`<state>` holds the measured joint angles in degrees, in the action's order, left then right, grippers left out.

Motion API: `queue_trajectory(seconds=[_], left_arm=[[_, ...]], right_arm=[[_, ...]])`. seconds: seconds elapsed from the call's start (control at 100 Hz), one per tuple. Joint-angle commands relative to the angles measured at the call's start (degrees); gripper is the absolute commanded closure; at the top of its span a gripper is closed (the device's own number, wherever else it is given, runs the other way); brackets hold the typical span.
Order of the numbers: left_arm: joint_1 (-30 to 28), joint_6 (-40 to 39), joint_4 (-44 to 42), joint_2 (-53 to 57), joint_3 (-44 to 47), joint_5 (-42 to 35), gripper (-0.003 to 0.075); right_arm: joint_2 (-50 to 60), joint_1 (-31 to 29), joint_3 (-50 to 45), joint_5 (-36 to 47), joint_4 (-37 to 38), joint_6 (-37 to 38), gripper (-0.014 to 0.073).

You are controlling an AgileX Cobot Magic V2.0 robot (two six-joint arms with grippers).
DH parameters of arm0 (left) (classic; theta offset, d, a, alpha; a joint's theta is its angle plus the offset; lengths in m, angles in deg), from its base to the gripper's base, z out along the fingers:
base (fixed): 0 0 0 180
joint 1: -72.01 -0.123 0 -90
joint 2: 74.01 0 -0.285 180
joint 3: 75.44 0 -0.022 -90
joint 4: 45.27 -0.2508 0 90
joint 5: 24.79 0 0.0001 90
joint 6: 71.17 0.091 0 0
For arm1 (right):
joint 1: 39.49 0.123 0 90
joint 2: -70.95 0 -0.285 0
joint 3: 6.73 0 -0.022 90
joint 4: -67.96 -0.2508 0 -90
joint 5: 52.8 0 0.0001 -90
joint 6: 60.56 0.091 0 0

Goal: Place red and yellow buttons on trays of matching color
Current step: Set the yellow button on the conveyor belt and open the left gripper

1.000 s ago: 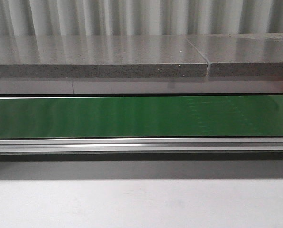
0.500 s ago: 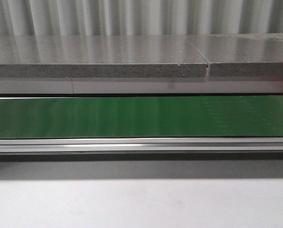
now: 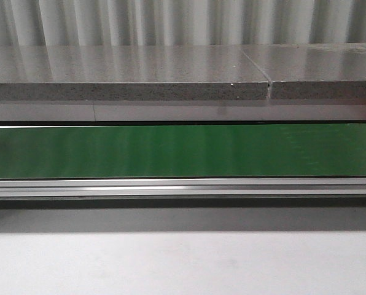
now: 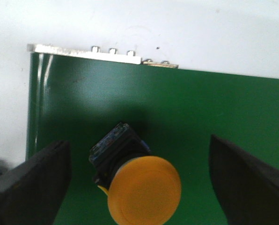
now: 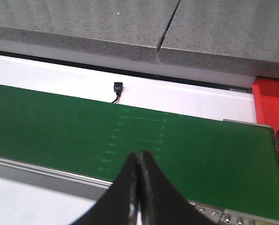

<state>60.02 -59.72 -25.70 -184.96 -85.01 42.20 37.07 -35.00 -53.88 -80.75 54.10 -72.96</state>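
Observation:
In the left wrist view a yellow button (image 4: 144,190) with a black body lies on its side on the green belt (image 4: 214,117). My left gripper (image 4: 139,187) is open, one finger on each side of the button and both apart from it. My right gripper (image 5: 139,161) is shut on nothing, above the near edge of the green belt (image 5: 60,131). A red tray (image 5: 270,105) shows at the belt's end in the right wrist view, with dark objects in it. No red button is in view, but the edge of a yellow tray is. Neither gripper shows in the front view.
The green belt (image 3: 183,150) runs across the front view, with a metal rail (image 3: 183,186) along its near side and a grey stone shelf (image 3: 128,77) behind it. A small black connector (image 5: 117,89) sits on the white strip beyond the belt.

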Motion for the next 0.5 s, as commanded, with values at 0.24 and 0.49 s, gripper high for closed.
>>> queue_trajectory(seconds=[0.24, 0.49], left_arm=[[-1.48, -4.09, -3.79, 12.9, -2.09, -1.68, 0.0135], [-5.04, -14.92, -15.97, 15.67, -1.68, 4.8, 0.0135]], right_arm=[[0.03, 0.13, 1.36, 4.17, -0.23, -0.61, 0.0659], [0.03, 0.13, 1.36, 4.17, -0.23, -0.61, 0.0659]])
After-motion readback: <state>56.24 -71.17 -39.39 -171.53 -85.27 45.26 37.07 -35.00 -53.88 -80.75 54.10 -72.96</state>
